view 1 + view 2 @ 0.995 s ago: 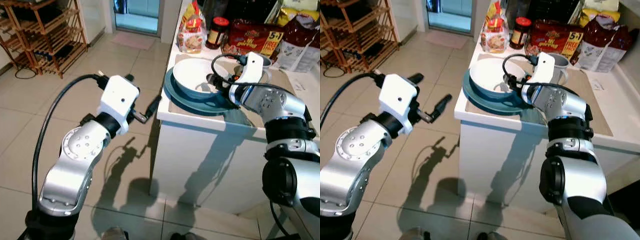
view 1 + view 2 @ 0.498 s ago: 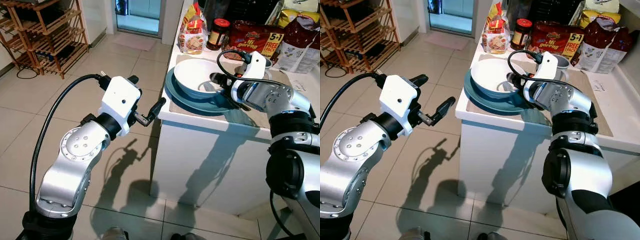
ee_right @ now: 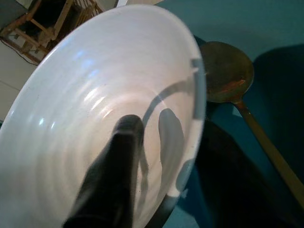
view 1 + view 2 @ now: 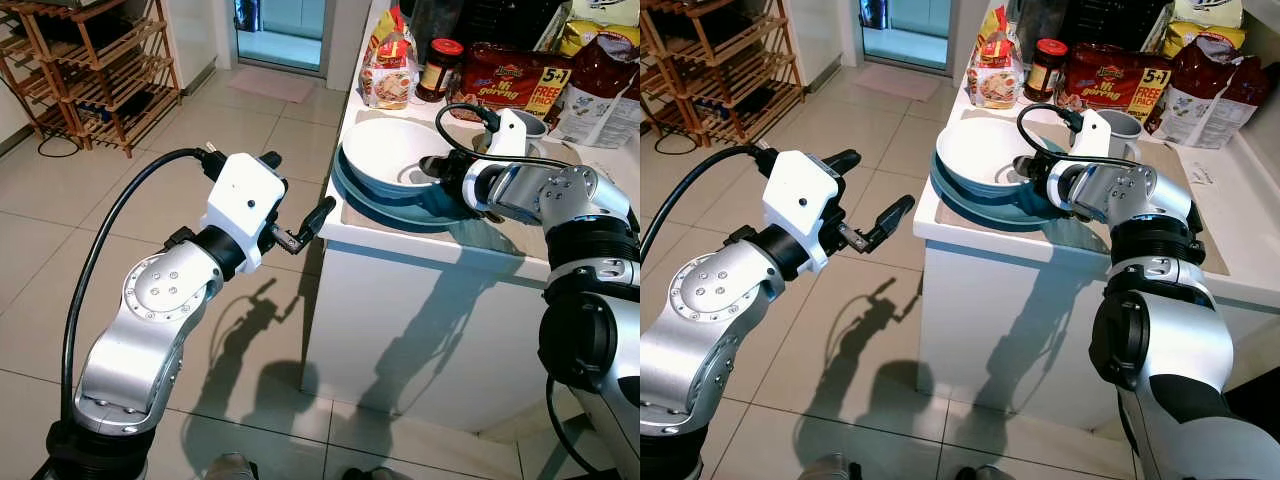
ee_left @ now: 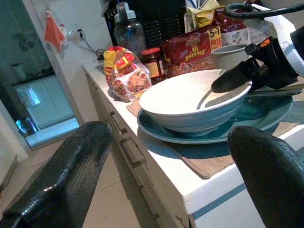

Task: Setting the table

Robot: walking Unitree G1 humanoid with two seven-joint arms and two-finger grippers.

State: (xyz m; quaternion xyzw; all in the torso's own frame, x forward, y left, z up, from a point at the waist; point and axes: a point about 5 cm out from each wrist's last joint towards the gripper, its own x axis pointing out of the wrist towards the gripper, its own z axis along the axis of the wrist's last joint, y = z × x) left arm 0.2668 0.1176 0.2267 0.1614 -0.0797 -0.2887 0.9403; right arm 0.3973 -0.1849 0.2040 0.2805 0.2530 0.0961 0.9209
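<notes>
A white bowl [image 4: 390,150] sits in a teal plate [image 4: 395,208] on a brown placemat [image 4: 520,232] near the corner of a white counter. My right gripper [image 4: 443,172] is open astride the white bowl's near rim, one finger [image 3: 114,161] inside and the other outside beneath it. A brass spoon [image 3: 228,76] lies on the plate beside the bowl. My left gripper [image 4: 298,184] hangs open in the air just left of the counter's corner, facing the bowl [image 5: 190,102], with nothing between its fingers [image 5: 61,175].
Snack bags [image 4: 510,80], a noodle packet [image 4: 385,65] and a red-lidded jar [image 4: 440,68] crowd the back of the counter, with a grey pot [image 4: 532,122] behind my right wrist. A wooden rack [image 4: 90,70] stands far left on the tiled floor [image 4: 150,200].
My left gripper has edged nearer to the counter's corner. The right wrist has turned a little and its fingers are still at the bowl's rim.
</notes>
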